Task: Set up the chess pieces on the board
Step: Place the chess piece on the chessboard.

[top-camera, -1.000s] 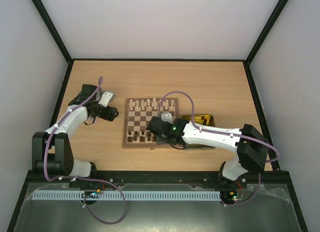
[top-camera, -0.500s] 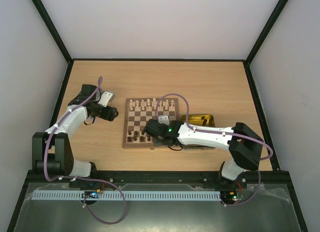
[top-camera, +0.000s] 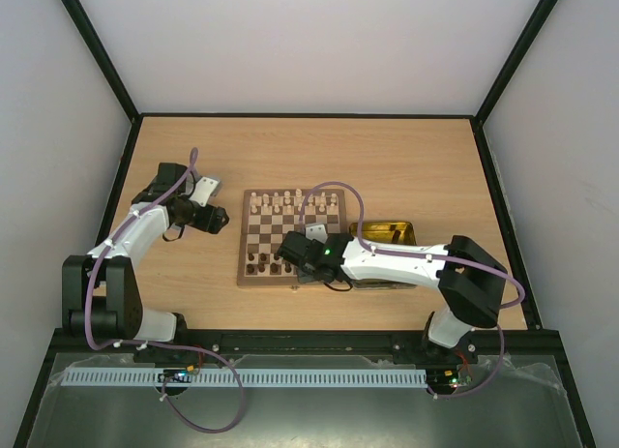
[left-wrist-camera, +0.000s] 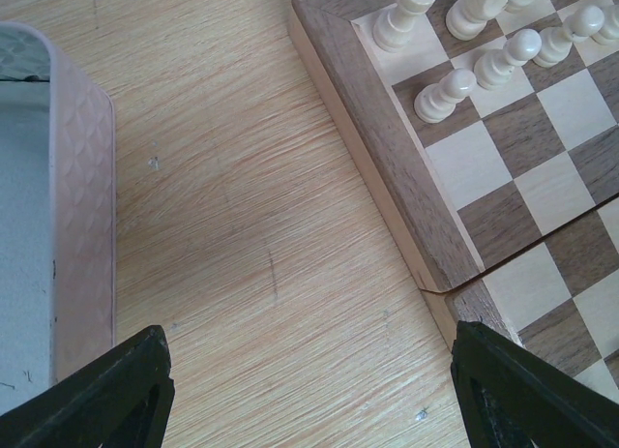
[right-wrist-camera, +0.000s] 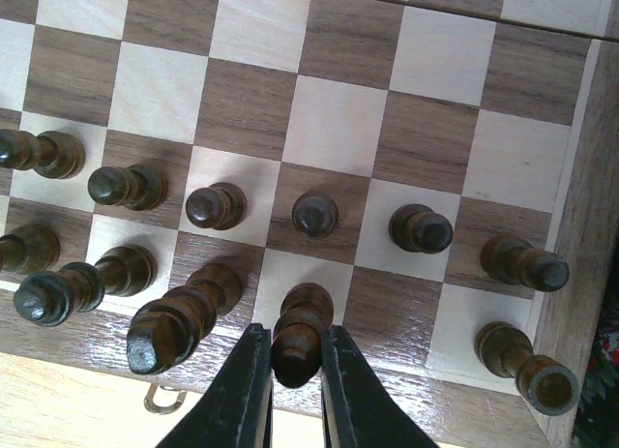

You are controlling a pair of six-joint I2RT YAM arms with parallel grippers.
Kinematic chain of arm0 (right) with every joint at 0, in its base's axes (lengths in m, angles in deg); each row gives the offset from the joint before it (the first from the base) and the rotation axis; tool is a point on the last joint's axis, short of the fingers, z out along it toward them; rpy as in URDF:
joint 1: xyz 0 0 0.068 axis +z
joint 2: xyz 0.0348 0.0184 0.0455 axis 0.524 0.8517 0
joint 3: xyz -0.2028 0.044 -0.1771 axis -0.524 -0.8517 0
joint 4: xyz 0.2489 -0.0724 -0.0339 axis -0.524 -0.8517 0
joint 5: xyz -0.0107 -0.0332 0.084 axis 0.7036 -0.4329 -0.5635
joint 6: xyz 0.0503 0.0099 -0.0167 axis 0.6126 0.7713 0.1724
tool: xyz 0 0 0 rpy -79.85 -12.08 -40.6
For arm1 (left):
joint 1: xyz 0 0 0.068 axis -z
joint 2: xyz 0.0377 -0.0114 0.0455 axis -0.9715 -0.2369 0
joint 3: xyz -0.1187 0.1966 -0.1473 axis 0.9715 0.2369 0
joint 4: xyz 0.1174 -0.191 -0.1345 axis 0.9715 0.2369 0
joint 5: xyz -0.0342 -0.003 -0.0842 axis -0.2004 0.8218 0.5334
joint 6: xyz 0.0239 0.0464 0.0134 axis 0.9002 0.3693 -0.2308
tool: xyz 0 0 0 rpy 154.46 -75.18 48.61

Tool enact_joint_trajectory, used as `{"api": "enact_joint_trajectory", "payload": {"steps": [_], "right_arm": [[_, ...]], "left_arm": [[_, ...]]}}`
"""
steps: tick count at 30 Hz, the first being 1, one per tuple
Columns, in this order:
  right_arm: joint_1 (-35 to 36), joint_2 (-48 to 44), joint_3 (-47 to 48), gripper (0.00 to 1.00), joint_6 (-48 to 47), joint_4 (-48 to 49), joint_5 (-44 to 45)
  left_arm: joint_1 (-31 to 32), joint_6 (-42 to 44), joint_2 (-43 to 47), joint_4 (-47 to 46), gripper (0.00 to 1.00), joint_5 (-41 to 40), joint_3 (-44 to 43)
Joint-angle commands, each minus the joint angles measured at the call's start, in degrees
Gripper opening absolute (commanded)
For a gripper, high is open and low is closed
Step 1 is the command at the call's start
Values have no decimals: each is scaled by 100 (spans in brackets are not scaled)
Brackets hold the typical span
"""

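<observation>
Overhead, the board (top-camera: 292, 237) sits mid-table, pale chess pieces (top-camera: 290, 198) lining its far rows. The left gripper (left-wrist-camera: 309, 390), jaws spread wide, hangs over the table (left-wrist-camera: 242, 235) beside the board's edge. Only the right wrist view catches the right gripper (right-wrist-camera: 296, 395) pinching a dark piece (right-wrist-camera: 302, 327) on the near back row.

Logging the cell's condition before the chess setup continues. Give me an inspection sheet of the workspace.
Surface: light wooden table, faint scratches.
Job's things: board lies flat; pale pieces on far rows, dark pieces on near rows.
Clutter: yellow-lined tin right of board; embossed lid left of it.
Tools: left tool open above table; right tool shut on a dark piece in the nearest row.
Cables: purple cable arcs over board's right side.
Surroundings: white walls, black frame.
</observation>
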Motion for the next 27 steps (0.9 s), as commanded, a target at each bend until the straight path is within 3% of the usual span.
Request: {"api": "enact_joint_trajectory", "payload": {"steps": [1, 27], "right_arm": [[39, 83, -65, 11, 82, 2, 186], [39, 134, 4, 11, 89, 30, 197]], "left_arm": [[-32, -3, 32, 7, 79, 55, 78], [-32, -3, 46, 21, 79, 61, 80]]}}
